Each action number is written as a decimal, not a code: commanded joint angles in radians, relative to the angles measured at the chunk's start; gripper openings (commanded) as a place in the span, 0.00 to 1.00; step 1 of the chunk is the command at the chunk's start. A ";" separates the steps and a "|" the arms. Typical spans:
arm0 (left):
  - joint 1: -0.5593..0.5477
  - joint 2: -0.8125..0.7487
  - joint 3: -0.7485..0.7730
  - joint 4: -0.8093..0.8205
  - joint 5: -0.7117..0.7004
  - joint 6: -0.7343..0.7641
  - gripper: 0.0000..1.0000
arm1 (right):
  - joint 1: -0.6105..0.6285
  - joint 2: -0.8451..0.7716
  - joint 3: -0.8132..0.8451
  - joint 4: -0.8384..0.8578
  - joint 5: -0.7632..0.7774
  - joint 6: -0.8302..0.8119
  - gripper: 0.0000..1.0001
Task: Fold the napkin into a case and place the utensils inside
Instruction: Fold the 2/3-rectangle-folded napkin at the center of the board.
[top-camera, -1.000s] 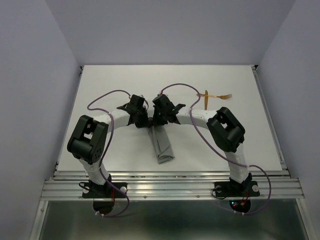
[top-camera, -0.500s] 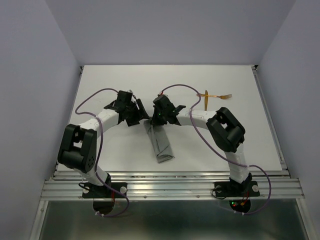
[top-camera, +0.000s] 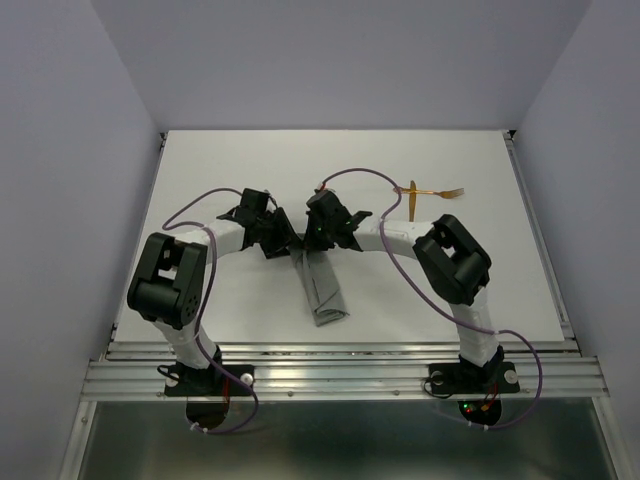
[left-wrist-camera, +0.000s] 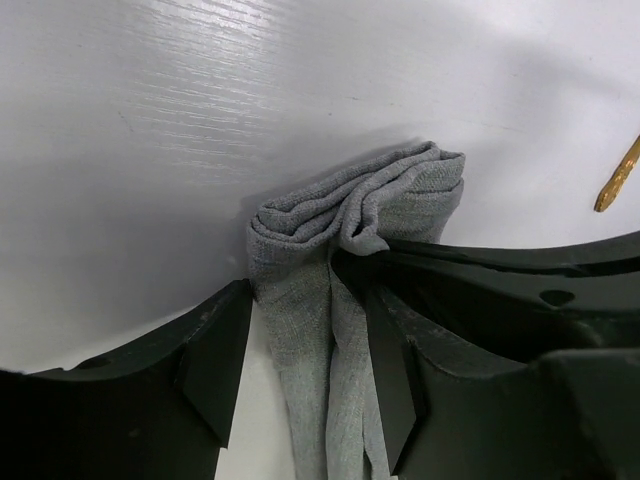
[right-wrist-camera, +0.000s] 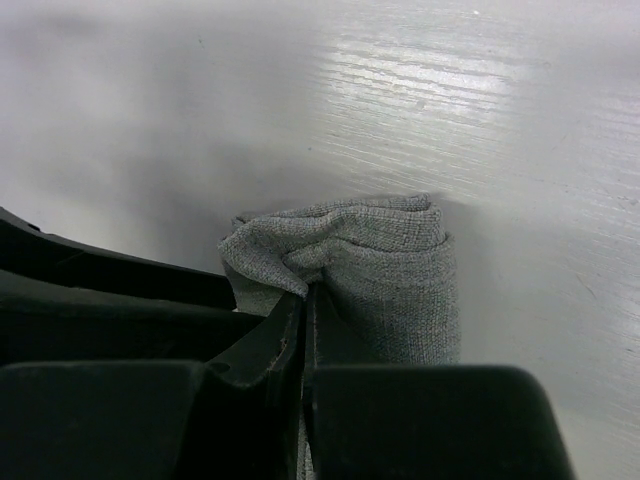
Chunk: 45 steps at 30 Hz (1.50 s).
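There's the napkin (top-camera: 323, 290), folded narrow at mid table (top-camera: 450, 290). The right gripper (right-wrist-camera: 303, 300) pinches its far end, probably to anchor it. The left gripper (left-wrist-camera: 305, 340) straddles it, jaws wide (gripping nothing). The utensils (top-camera: 432, 192) wait far right.

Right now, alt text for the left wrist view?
A folded plain grey cloth napkin, its far end bunched, lies on a white table between the open black fingers of the left pincer. A golden utensil tip shows at the right edge.
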 joint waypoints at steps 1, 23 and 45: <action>-0.002 0.009 -0.001 0.042 0.013 -0.023 0.60 | 0.010 -0.022 -0.034 -0.035 0.000 -0.034 0.01; 0.000 -0.006 -0.047 0.124 0.028 -0.070 0.73 | 0.048 -0.168 -0.083 -0.005 -0.025 -0.118 0.01; 0.017 -0.089 -0.110 0.112 0.033 -0.075 0.64 | 0.067 -0.082 -0.059 -0.023 -0.023 -0.114 0.04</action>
